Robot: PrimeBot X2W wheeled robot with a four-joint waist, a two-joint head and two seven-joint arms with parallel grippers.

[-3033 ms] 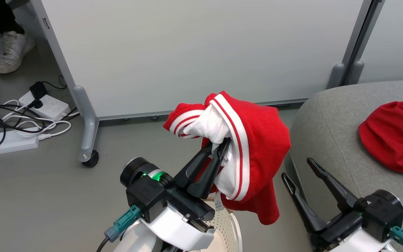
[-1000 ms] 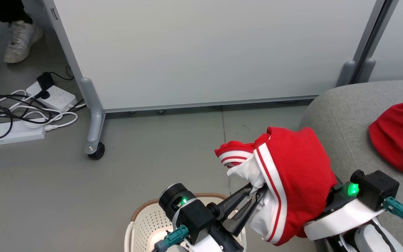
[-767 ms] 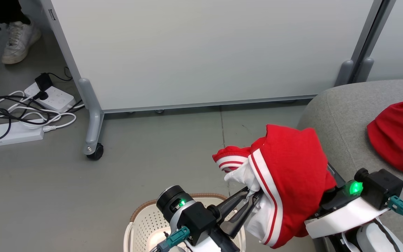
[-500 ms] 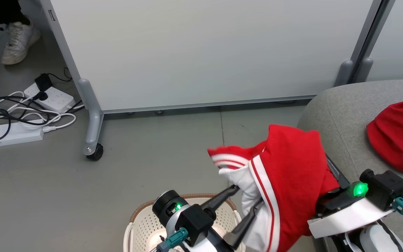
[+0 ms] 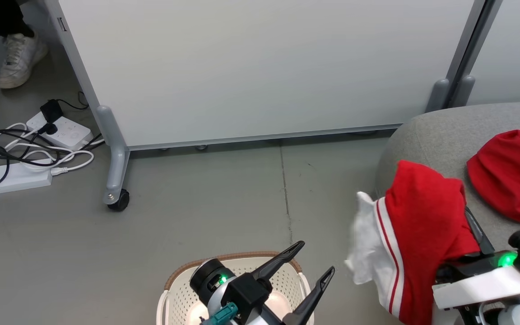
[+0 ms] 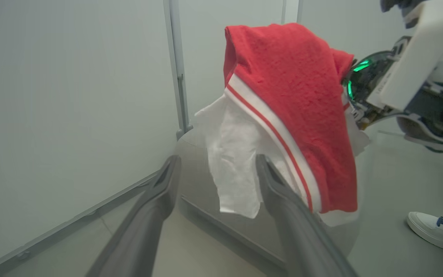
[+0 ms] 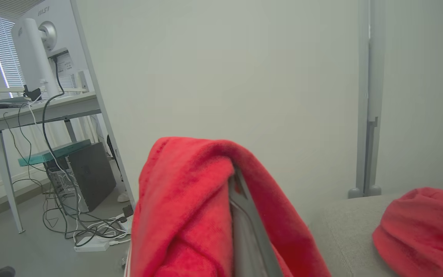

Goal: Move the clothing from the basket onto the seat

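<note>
One basket (image 5: 177, 301), head view; desk (image 7: 33, 109), right wrist.

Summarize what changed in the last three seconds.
Handover: the right gripper, open before, closed on the striped garment and carried it right, to the edge of the seat. The left gripper let go and now stands open above the basket. The plain red garment stayed on the seat.

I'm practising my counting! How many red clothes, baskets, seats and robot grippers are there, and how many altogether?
Red clothes: 2, the striped garment and the plain red garment
Basket: 1
Seat: 1
Grippers: 2, the left gripper and the right gripper
Total: 6
</note>
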